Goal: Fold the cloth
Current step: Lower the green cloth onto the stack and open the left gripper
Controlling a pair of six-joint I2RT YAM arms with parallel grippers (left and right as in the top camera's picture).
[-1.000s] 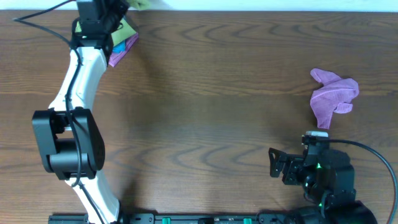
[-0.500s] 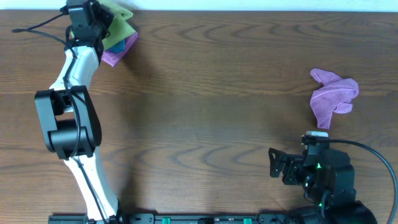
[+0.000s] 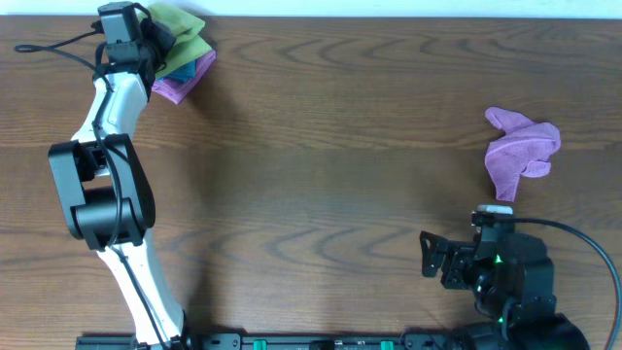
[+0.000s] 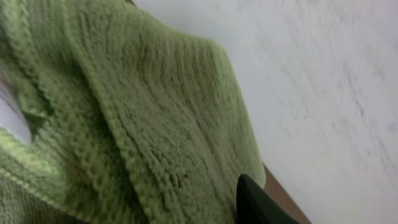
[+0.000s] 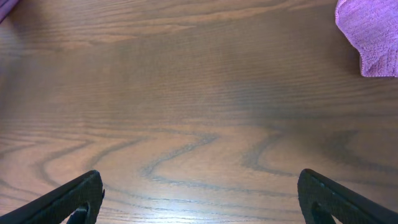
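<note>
A crumpled purple cloth (image 3: 522,151) lies at the right of the table; its edge shows in the right wrist view (image 5: 371,37). A green cloth (image 3: 183,27) lies on a small pile at the far left corner and fills the left wrist view (image 4: 137,112). My left gripper (image 3: 154,34) is at that pile, opening on the green cloth; only one dark fingertip (image 4: 255,202) shows. My right gripper (image 3: 428,255) is open and empty well above bare wood near the front right (image 5: 199,199), well short of the purple cloth.
Under the green cloth lie a blue cloth (image 3: 197,64) and a purple one (image 3: 173,89). A white wall (image 4: 323,74) runs along the table's back edge. The left arm's cable (image 3: 49,44) lies at the far left corner.
The left arm has come down at the pile and shifted slightly left. The right arm has not moved.
</note>
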